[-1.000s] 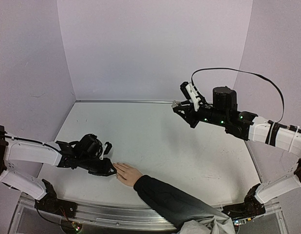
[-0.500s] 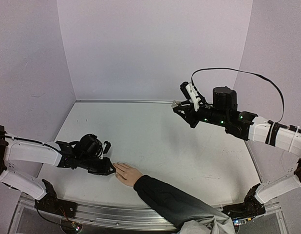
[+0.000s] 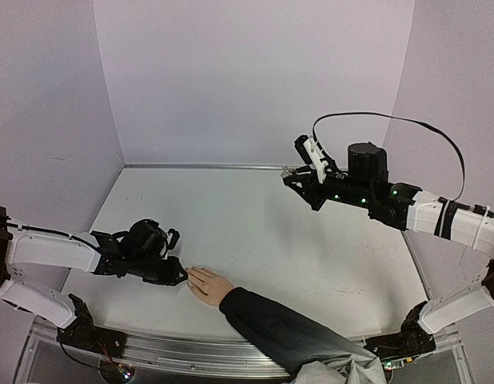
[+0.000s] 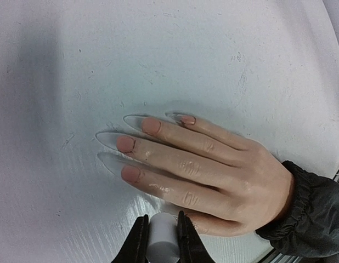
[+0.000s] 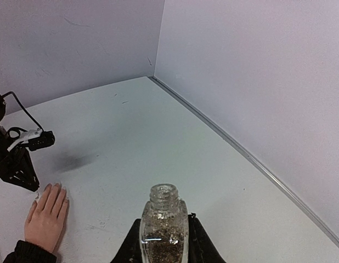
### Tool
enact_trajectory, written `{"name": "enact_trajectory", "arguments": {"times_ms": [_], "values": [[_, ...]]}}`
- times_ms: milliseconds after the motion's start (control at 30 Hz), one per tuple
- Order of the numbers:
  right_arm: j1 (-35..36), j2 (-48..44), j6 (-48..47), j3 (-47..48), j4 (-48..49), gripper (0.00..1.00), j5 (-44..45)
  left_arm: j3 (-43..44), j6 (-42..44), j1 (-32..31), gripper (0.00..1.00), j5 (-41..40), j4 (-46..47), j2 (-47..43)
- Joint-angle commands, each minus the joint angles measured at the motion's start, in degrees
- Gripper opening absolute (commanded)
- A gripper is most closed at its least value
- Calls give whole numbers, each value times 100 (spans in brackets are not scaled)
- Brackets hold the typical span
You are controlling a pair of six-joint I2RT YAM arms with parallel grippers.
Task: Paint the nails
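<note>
A light-skinned hand (image 4: 213,170) in a dark sleeve (image 3: 287,332) lies flat on the white table, fingers close together. Its nails (image 4: 126,144) are pinkish with long clear pointed tips. My left gripper (image 4: 161,236) is shut on a small white cylindrical cap (image 4: 163,244), hovering right over the nearest finger, whose tip it hides. From above, the left gripper (image 3: 178,276) touches the fingertips of the hand (image 3: 209,286). High over the back right of the table, my right gripper (image 5: 164,241) is shut on an uncapped glass bottle (image 5: 164,222) of glittery polish, held upright.
The table (image 3: 255,232) is boxed in by pale walls on the left, back and right, with a metal strip (image 5: 241,153) along the wall's foot. The person's sleeve crosses the front edge between the two arm bases.
The left gripper has edged slightly left along the fingertips with the cap still in it. The hand and the right arm with its bottle have stayed put.
</note>
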Motion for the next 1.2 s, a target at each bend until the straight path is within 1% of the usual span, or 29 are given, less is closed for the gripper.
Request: {"name": "enact_trajectory", "arguments": {"times_ms": [0, 133, 267, 367, 800, 1167], "values": [[23, -65, -25, 239, 314, 0, -40, 39, 40, -1, 0, -209, 92, -338], [23, -90, -25, 215, 311, 0, -69, 63, 29, -1, 0, -305, -359, -597], [23, -87, -25, 204, 324, 0, -120, 39, -69, -10, 0, -180, -406, -779], [19, -102, -25, 191, 329, 0, -131, 63, -153, -19, 0, -72, -368, -710], [23, -179, -8, 116, 353, 0, -117, 261, -3, -113, 0, 221, -164, -353], [18, -126, -11, 116, 360, 0, -112, 243, 64, -146, 0, 435, 82, -298]]}}
